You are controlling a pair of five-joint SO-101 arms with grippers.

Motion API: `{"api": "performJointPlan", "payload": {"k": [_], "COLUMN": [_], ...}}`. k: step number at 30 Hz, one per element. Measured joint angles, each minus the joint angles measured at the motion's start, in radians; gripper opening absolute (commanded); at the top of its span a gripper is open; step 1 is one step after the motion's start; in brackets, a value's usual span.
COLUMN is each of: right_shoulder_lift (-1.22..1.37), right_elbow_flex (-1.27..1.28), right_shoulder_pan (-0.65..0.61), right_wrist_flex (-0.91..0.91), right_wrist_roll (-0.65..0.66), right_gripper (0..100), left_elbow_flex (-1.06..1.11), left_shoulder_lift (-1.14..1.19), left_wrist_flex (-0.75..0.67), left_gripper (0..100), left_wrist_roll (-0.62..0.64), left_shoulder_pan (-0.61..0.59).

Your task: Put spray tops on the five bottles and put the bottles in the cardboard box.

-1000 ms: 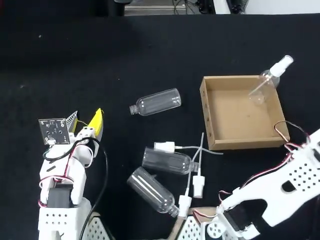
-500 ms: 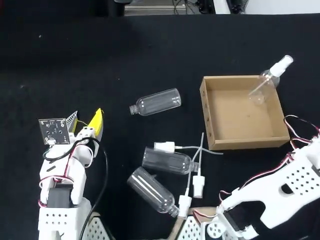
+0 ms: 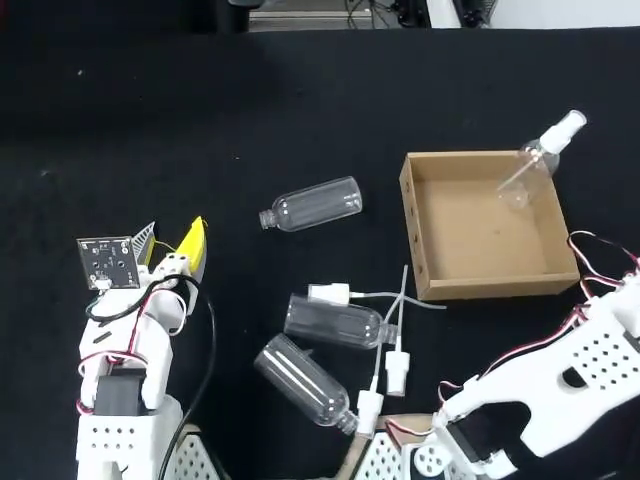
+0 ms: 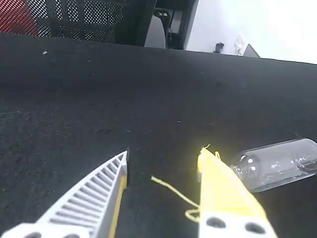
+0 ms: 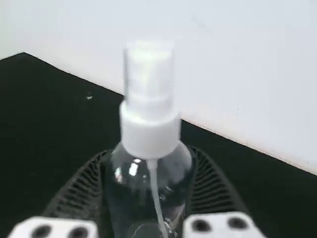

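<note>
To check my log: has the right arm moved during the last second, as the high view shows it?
Yes. The right arm has drawn slightly back from the cardboard box, toward the near edge of the table.

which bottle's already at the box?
The capped bottle leaning at the cardboard box's far right corner; three uncapped bottles lie on the table outside it.

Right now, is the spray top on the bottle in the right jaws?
On: the spray top caps the bottle, its tube running down inside.
</note>
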Motion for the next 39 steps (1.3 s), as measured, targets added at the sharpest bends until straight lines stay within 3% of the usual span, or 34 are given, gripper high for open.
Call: {"api": "performJointPlan", "payload": {"k": [7, 18, 22, 39], "right_shoulder_lift": [-0.074, -0.491, -0.632, -1.407], "right_elbow_flex": [0.028, 0.084, 0.192, 0.738], "right_shoulder_pan": [0.000, 0.000, -0.011, -0.267], "right_wrist_flex": [0.014, 0.479, 0.566, 0.845], "right_wrist_roll": [-0.006, -0.103, -0.104, -0.041], "right_gripper": [1.1, 1.1, 1.1, 1.1], "left_elbow_flex": [0.000, 0.000, 0.000, 0.000], "left_shoulder_lift": [0.000, 0.000, 0.000, 0.000], "left_wrist_flex": [0.000, 0.000, 0.000, 0.000], "left_gripper": [21, 21, 21, 21], "left_wrist_roll": [0.000, 0.000, 0.000, 0.000], "left_shoulder_pan": [0.000, 0.000, 0.000, 0.000]}}
